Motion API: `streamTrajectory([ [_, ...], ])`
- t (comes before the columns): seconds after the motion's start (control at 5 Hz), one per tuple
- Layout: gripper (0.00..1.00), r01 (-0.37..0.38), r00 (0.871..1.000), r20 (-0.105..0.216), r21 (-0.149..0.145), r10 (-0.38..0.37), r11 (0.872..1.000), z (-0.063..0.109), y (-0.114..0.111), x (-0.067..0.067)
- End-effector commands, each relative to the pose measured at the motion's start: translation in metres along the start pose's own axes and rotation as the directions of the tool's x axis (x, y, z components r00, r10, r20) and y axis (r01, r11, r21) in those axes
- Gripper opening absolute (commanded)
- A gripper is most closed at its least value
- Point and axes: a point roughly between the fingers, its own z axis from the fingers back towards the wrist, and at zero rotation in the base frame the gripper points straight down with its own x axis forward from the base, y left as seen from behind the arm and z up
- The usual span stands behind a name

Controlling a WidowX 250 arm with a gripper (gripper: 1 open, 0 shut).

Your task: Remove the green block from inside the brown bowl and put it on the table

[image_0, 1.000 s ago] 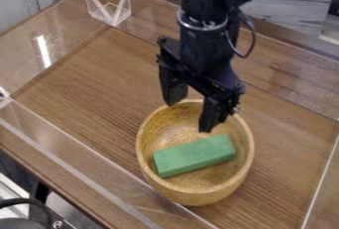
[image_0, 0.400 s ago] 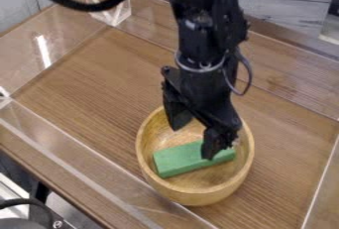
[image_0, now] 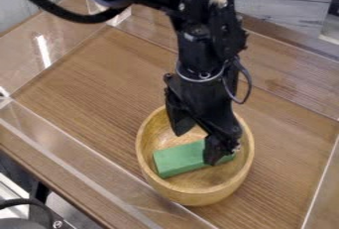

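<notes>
The table [image_0: 93, 84] runs bare across the left, its wood grain clear of clutter, so there is ample room to set something down at about nine or ten o'clock from the bowl; low clear plastic walls [image_0: 54, 149] edge it, likely to keep things from sliding off. Moving right, the brown bowl [image_0: 199, 188] sits toward the near right of the tabletop, wide and shallow, which leaves room for fingers to reach in from above. Inside it the green block [image_0: 177, 161] lies flat on the floor of the bowl, its long side running from about eight o'clock to two o'clock; its right end is hidden behind the gripper. The gripper [image_0: 203, 144] points straight down into the bowl with its jaws spread wide, one finger at the far side and one at the near side of the block's right half, placed to straddle the narrow width; nothing is gripped yet, and the block is not lifted.
</notes>
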Motion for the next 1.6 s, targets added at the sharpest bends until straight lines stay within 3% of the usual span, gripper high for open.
streamTrajectory([
  [0.0,1.0,0.022,0.999,0.024,0.0,-0.022,1.0,0.0019,0.0011,0.0037],
  [1.4,1.0,0.058,0.997,0.044,0.01,-0.058,0.998,0.0084,0.0085,0.0045],
])
